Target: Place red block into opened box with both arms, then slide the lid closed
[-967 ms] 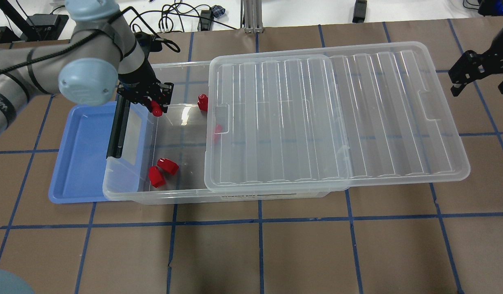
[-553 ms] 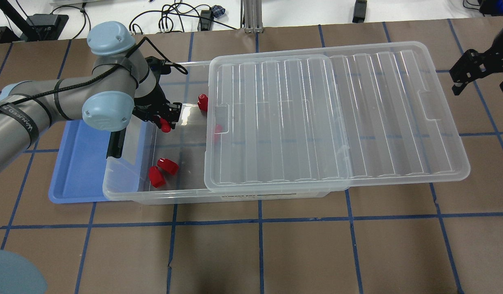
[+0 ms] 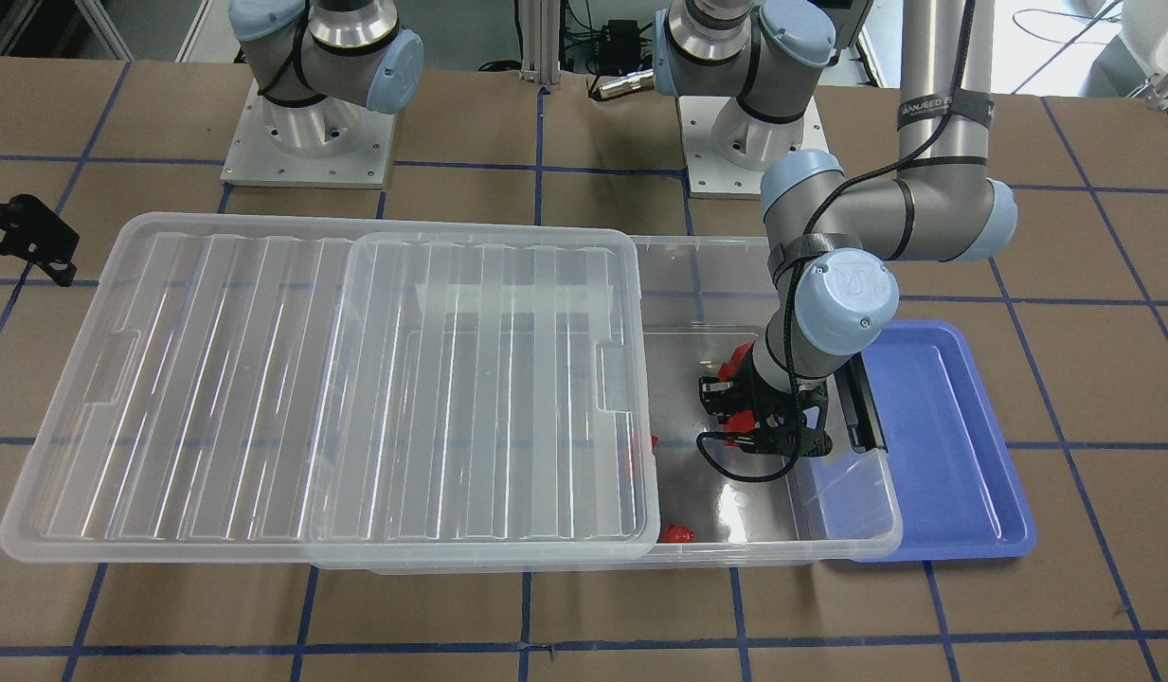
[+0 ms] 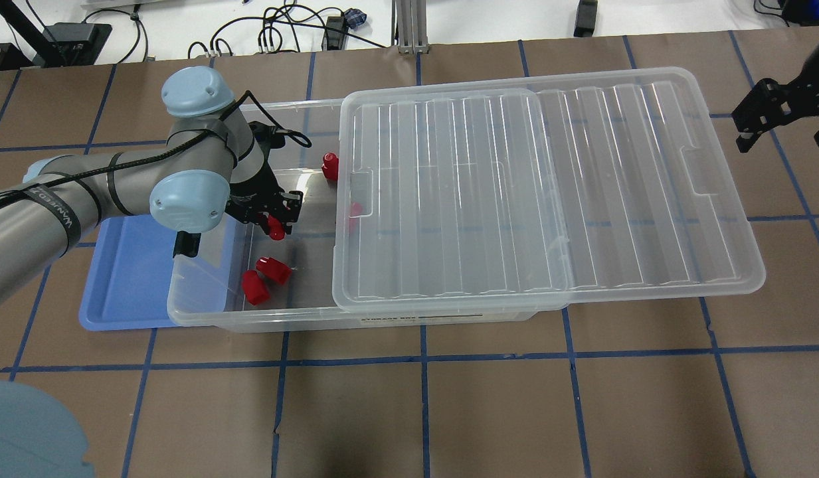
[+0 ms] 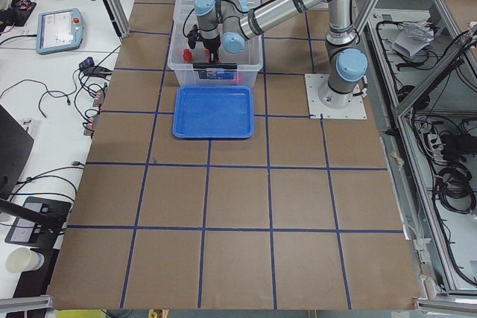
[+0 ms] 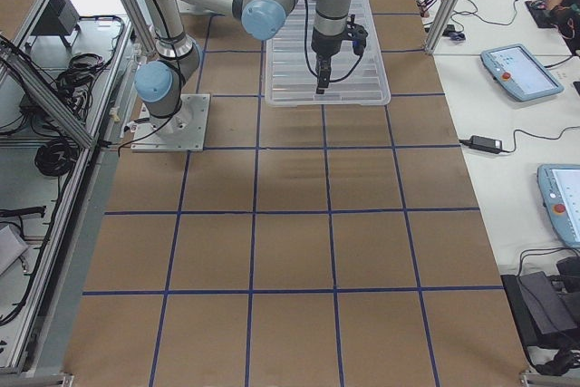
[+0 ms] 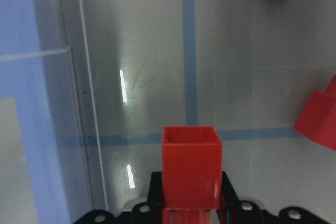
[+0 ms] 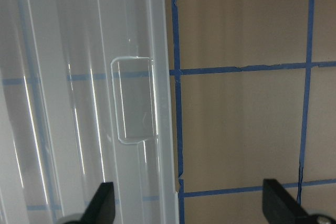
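Note:
In the left wrist view my left gripper (image 7: 190,205) is shut on a red block (image 7: 190,166), held over the bare floor of the clear box (image 4: 203,317). From overhead, the left gripper (image 4: 274,224) and its red block (image 4: 275,231) hang inside the box's uncovered left end. Three more red blocks (image 4: 273,269) lie loose on the box floor, and another shows dimly under the lid's edge. The ribbed clear lid (image 4: 548,186) covers most of the box and overhangs its right end. My right gripper (image 4: 778,126) is open beyond the lid's right edge, its fingers (image 8: 102,205) straddling that rim.
A blue tray (image 4: 123,285) lies under and left of the box's left end, beside the box's black bar handle (image 4: 186,242). The table is brown paper with a blue tape grid. Cables lie along the far edge.
My left gripper has carried the red block from above the box's handle end to the right and nearer, deeper over the open box floor. The right gripper has hardly moved.

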`<state>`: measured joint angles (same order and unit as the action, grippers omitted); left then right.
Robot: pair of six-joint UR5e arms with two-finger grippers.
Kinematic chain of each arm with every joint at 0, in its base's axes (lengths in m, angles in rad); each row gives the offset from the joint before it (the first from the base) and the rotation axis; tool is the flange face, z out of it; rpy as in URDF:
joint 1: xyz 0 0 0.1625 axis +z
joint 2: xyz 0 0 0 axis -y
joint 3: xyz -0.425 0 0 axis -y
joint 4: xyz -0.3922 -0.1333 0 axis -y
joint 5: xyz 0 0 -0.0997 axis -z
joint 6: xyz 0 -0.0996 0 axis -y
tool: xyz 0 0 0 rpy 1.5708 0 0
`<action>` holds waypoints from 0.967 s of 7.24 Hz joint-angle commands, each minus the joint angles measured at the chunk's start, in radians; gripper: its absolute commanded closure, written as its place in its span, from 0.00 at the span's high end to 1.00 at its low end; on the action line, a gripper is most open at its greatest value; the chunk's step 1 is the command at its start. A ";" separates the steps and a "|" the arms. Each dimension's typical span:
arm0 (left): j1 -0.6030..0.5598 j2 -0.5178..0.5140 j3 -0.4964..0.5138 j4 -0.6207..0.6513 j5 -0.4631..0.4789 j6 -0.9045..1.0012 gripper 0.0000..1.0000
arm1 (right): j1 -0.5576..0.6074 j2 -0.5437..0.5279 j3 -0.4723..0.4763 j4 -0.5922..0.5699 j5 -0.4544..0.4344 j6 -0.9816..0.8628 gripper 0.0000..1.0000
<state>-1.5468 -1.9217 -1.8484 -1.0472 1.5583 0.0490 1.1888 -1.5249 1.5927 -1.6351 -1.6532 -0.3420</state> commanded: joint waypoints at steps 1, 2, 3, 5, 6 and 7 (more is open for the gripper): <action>0.001 -0.010 0.000 0.004 0.000 0.003 0.82 | 0.002 0.000 0.001 -0.017 0.000 -0.006 1.00; -0.001 -0.008 0.015 0.003 0.005 -0.003 0.95 | 0.000 0.000 -0.002 -0.017 -0.002 -0.008 1.00; -0.003 0.010 0.053 -0.016 0.005 0.000 1.00 | 0.000 0.000 -0.002 -0.017 -0.002 -0.009 1.00; -0.016 0.067 0.144 -0.196 0.002 0.000 1.00 | 0.000 0.000 0.001 -0.015 0.000 -0.009 1.00; -0.015 0.096 0.191 -0.279 0.002 0.000 1.00 | 0.000 0.000 0.001 -0.014 0.000 -0.009 1.00; -0.015 0.121 0.249 -0.380 0.002 0.000 1.00 | 0.000 0.000 0.001 -0.015 0.000 -0.009 1.00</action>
<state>-1.5611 -1.8343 -1.6663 -1.3087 1.5602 0.0491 1.1889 -1.5248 1.5937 -1.6500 -1.6537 -0.3512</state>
